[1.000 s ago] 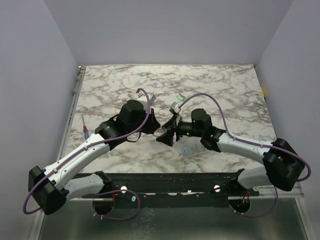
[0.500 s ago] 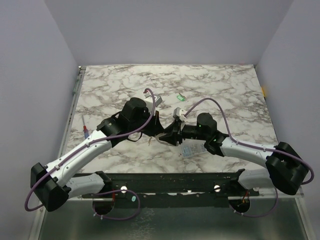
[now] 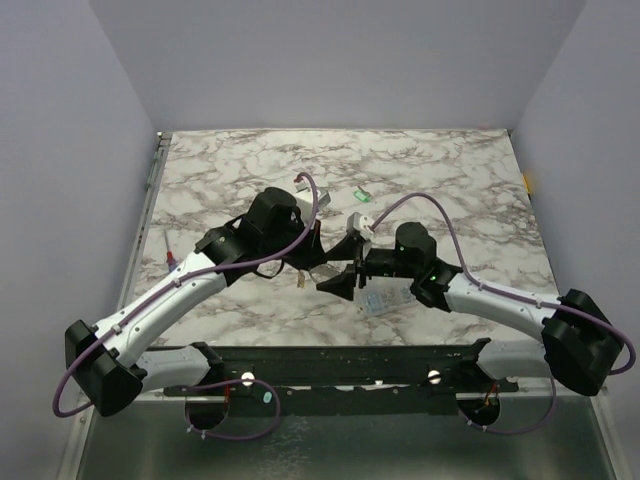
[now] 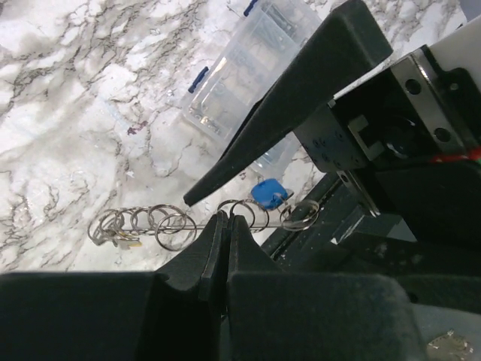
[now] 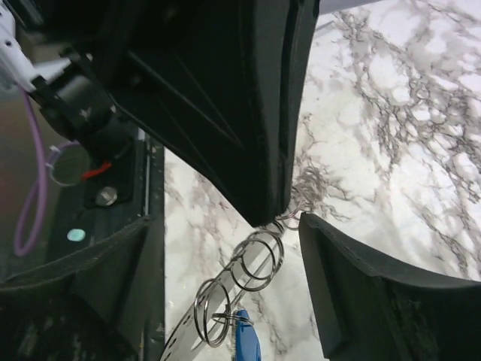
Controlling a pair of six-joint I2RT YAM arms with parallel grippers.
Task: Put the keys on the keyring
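My left gripper is shut on the keyring, a thin coiled wire that stretches out to both sides of its tips. A blue key hangs on the coils at the right, and a small yellowish piece hangs at the left end. My right gripper is open; its fingers straddle the keyring and the left gripper's tips. The blue key shows below the coils. From above, both grippers meet at the table's middle. A green key lies further back.
A clear compartment box lies just right of the right gripper, also seen as the clear box. A slim red-and-blue stick lies near the table's left edge. The arms' black base rail runs along the near edge.
The left gripper has shifted right and slightly nearer with the keyring. The right gripper has risen slightly, and its fingers now flank the keyring.
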